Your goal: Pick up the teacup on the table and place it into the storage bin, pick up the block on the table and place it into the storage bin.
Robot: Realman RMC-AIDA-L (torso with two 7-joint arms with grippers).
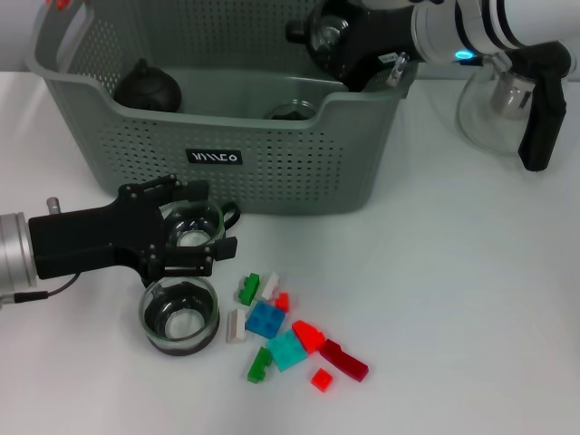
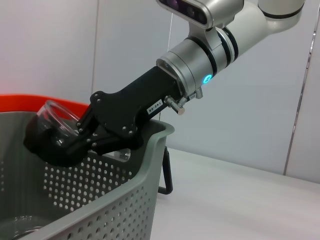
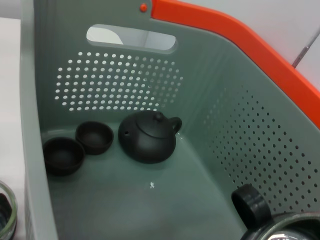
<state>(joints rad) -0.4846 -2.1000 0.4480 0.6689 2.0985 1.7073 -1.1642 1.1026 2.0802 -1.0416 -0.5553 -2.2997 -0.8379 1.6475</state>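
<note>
storage bin (image 1: 299, 172) — grey-green perforated basket with a black label on its near wall and orange trim at the rim; stands on the white table (image 1: 453, 299).

contents, per right wrist view: black teapot (image 3: 148, 136) on the floor of the bin, two small black cups (image 3: 80, 146) side by side just beside it; nearer the camera, the black handle of the glass teacup held by the right gripper.

right gripper (image 2: 62, 137) — held over the bin's rim, black fingers (image 2: 86, 142) clamped on a clear glass teacup (image 2: 56, 119); the cup sits tilted at the fingertips, above the bin's interior, not touching its floor.

left gripper (image 1: 195, 237) — over the table, just in front of the bin's near wall. its fingers (image 1: 186, 263) appear on either side of a glass teacup (image 1: 192, 227) with a dark handle; cannot tell whether they are pressing on it.

second glass teacup (image 1: 179, 314) — upright on the table, just below the left fingertips, apart from the first.

building blocks (image 1: 288, 333) — loose cluster of small pieces in green, white, blue, teal and red, on the table just beyond the left fingertips, to the side of the second teacup; a white piece lies nearly against that cup.

clear glass pitcher (image 1: 494, 113) — on the table beside the bin, behind the right arm.
</note>
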